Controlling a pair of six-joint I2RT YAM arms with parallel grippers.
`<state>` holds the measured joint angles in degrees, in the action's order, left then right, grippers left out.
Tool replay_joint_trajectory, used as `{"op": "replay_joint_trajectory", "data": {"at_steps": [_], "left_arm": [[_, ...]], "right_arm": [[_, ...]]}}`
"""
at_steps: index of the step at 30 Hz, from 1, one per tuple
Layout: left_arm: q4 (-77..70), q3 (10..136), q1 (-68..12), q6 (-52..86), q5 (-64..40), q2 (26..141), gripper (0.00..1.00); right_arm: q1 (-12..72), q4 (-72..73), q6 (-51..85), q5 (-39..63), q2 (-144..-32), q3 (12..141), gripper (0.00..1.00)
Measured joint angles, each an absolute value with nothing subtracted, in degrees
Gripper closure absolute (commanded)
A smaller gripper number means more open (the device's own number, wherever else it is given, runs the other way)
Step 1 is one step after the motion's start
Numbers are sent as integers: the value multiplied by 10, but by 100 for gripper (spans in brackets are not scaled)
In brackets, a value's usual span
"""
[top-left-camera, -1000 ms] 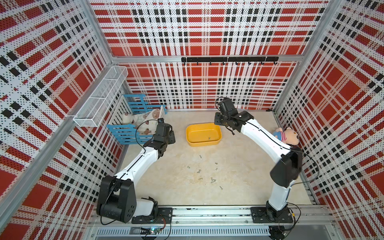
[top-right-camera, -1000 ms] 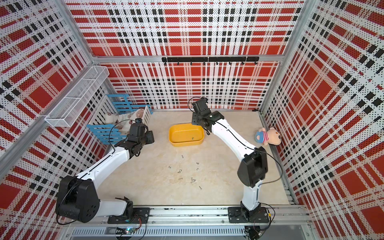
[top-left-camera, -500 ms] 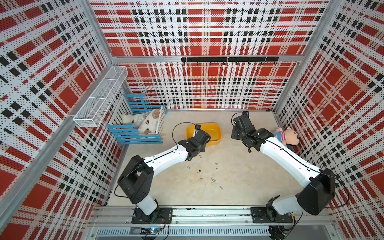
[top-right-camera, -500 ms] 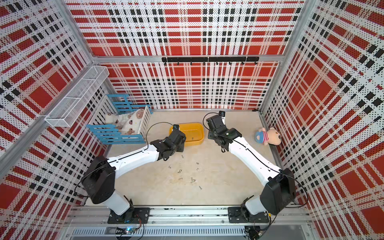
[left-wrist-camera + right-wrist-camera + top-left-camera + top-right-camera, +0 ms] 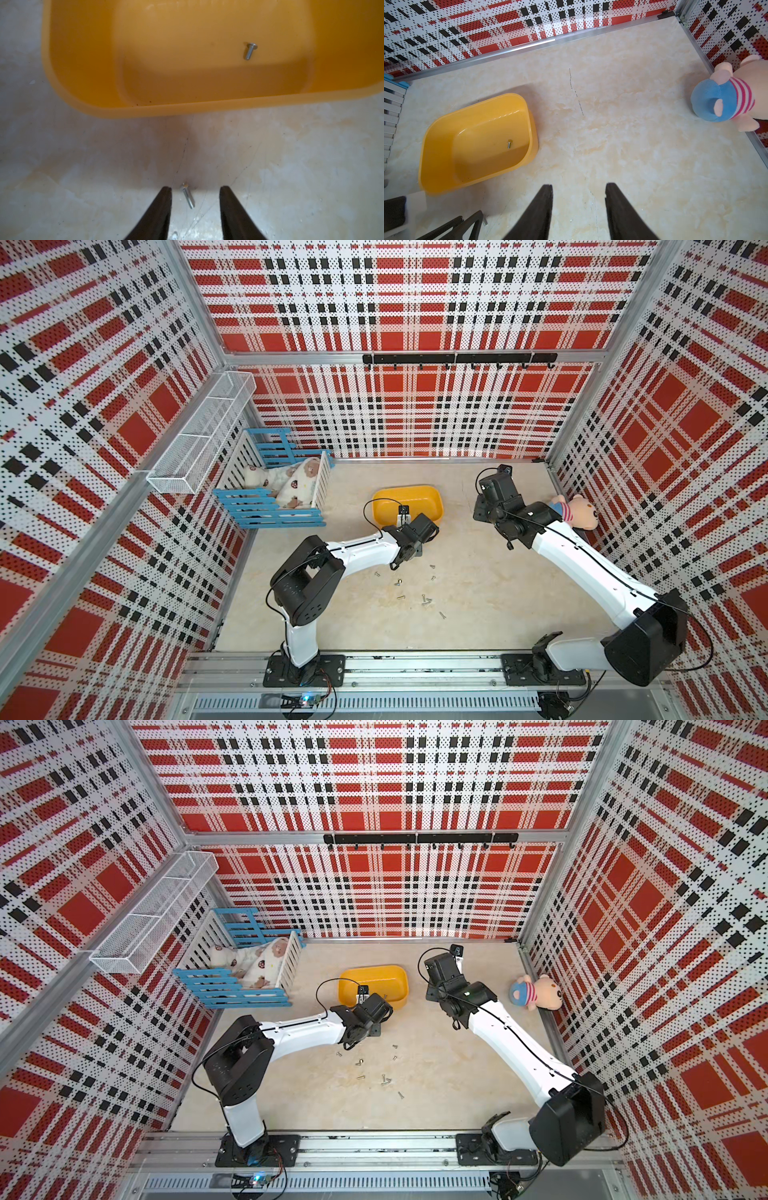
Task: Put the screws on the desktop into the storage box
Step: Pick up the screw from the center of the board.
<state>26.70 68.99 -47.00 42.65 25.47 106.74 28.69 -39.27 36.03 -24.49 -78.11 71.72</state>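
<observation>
The yellow storage box (image 5: 409,499) (image 5: 374,982) stands at the back middle of the beige desktop (image 5: 498,593), with one screw (image 5: 249,51) (image 5: 509,143) on its floor. Several loose screws (image 5: 424,599) (image 5: 385,1080) lie scattered in front of it. My left gripper (image 5: 195,189) is open and low over the desktop just in front of the box's rim (image 5: 187,108). One screw (image 5: 188,196) lies between its fingers, untouched. My right gripper (image 5: 579,185) hangs open and empty to the right of the box.
A blue-and-white slatted crate (image 5: 274,493) holding a plush toy stands at the back left, below a white wire basket (image 5: 203,435) on the wall. A plush pig (image 5: 577,512) (image 5: 726,97) lies against the right wall. A black hook rail (image 5: 457,358) runs along the back wall.
My left arm has swung from beside the crate to the front of the box and come down over a screw, its jaws narrowing. My right arm has drawn back rightward from the box.
</observation>
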Motion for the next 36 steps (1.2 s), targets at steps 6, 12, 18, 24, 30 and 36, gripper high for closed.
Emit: {"op": "replay_joint_trajectory", "data": {"at_steps": [6,12,18,24,30,36], "left_arm": [[265,689,-470,445,244,1077,56],[260,683,-469,453,233,1085,59],[252,671,-467,464,222,1099,60],[244,665,-463,468,219,1101,62],[233,665,-457,469,219,1104,68],[226,662,-454,469,219,1104,75]], "right_arm": [[287,-392,361,-243,-781,717,51],[287,-392,360,-242,-783,711,51],[287,-391,360,-238,-789,708,51],[287,-391,361,-235,-789,704,51],[287,-390,361,-232,-792,703,51],[287,-390,361,-230,-797,703,52]]}}
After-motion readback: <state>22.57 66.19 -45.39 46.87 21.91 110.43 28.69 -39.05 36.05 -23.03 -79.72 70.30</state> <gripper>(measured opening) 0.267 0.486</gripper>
